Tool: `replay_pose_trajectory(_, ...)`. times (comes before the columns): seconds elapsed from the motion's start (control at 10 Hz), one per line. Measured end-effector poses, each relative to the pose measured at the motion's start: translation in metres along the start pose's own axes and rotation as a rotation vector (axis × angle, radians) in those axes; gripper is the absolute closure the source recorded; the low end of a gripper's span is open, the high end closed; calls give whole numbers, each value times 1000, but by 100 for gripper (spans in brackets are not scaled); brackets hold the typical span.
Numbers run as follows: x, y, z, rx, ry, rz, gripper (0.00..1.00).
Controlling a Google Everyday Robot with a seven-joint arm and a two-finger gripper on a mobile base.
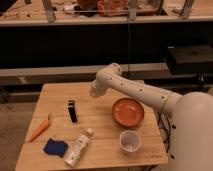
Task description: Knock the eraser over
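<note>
Gripper (94, 92) held above the table (100, 127), centre of frame.
The eraser (72, 111) is seen upright at centre left, apart from the gripper; the jaw state cannot be told.

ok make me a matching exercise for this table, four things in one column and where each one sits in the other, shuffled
Things:
1. eraser
2. orange bowl
3. blue lump
4. gripper

Places:
A. right half of the table
B. front left, beside the lying plastic bottle
C. over the table's back middle
D. standing, left of centre

Pairs: 1-D, 2-A, 3-B, 4-C
</note>
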Motion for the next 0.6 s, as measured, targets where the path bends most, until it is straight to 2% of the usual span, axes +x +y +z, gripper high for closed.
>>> replay_pose_trajectory(0.6,-8,-17,15,1,-37,-45,98)
